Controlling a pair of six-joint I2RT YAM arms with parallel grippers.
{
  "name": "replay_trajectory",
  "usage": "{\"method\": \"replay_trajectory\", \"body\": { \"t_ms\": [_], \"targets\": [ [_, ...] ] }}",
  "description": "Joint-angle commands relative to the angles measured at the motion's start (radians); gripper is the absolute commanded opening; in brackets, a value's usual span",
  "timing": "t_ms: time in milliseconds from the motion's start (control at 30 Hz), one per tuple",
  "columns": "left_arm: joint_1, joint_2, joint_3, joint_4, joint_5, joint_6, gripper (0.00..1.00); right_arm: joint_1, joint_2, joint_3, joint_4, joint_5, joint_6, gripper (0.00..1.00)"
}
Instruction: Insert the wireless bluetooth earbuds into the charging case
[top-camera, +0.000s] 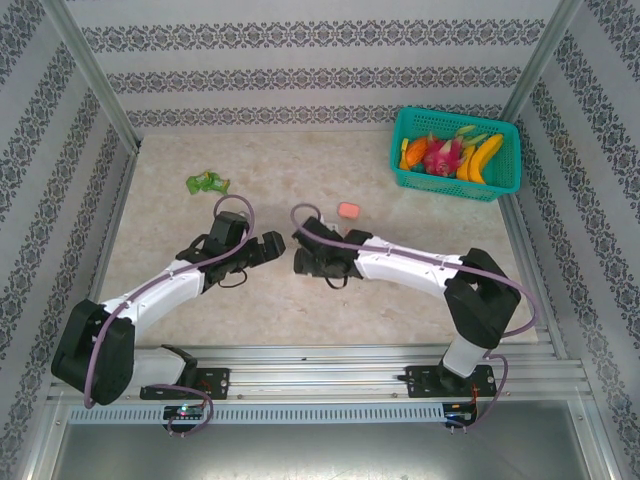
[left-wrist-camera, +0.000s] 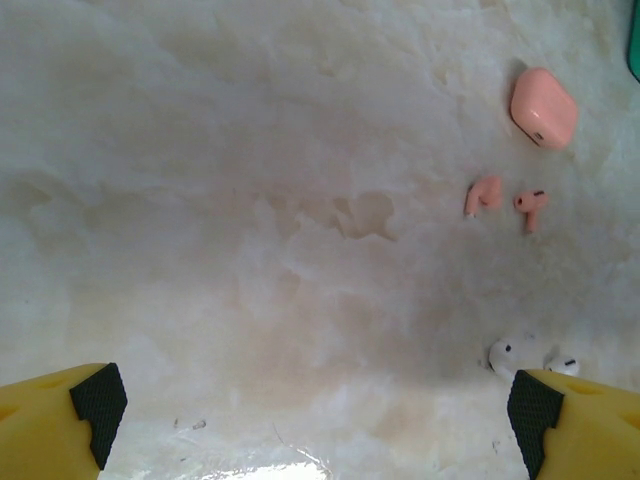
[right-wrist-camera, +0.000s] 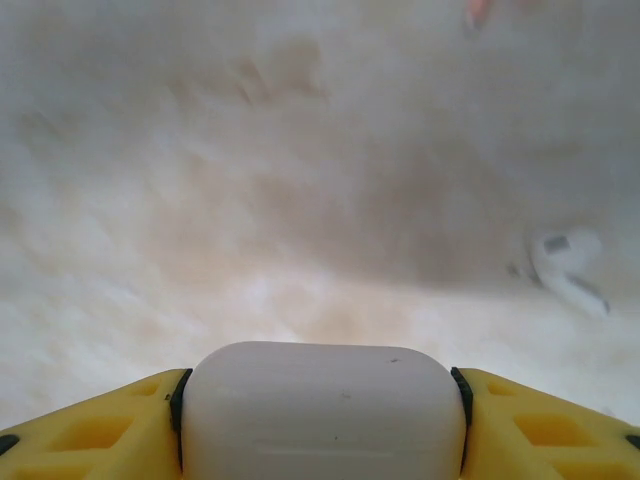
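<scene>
The pale marbled table (top-camera: 400, 310) carries the left arm (top-camera: 150, 290) and right arm (top-camera: 410, 265), both bent inward so their wrists nearly meet at mid-table. A teal basket (top-camera: 440, 183) of fruit sits at the far right and a small green object (top-camera: 207, 182) at the far left, both well apart from the work. The right gripper (right-wrist-camera: 320, 410) is clamped on the white case (right-wrist-camera: 322, 400), its pads pressing on both rounded ends. The left gripper (left-wrist-camera: 315, 410) stands spread wide and holds nothing, hovering low over the table. The pink case (left-wrist-camera: 544, 107) lies shut beyond it, with the pink earbuds (left-wrist-camera: 483, 196) loose just beside that case. The white earbuds (left-wrist-camera: 505, 353) lie on the table close to the left gripper's right-hand fingertip (left-wrist-camera: 535, 420), and one of them shows ahead of the white case in the right wrist view (right-wrist-camera: 565, 262). No bud is in a case yet. The white case looks closed, so a bud brought to it now would only knock against the lid. Its smooth curved shell could also squirt out of the pads if pushed from above. The buds are tiny and light, so a wide finger coming down off-centre may flick one away or roll it, and the two wrists are near enough to clash.
</scene>
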Motion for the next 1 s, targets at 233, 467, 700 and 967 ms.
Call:
{"method": "replay_trajectory", "body": {
  "t_ms": [233,467,700,967],
  "targets": [
    [0.026,-0.142,-0.177,0.323,0.096,-0.035,1.00,-0.165,0.148,0.139,0.148,-0.148,0.189,0.52],
    [0.025,-0.061,-0.189,0.494,0.146,-0.038,0.91,-0.205,0.226,0.152,0.316,-0.268,0.365,0.52],
    [0.026,0.028,-0.189,0.592,0.153,-0.031,0.79,-0.217,0.263,0.127,0.453,-0.315,0.549,0.52],
    [0.026,0.110,-0.161,0.639,0.151,-0.010,0.66,-0.211,0.271,0.124,0.503,-0.324,0.626,0.52]
  ]
}}
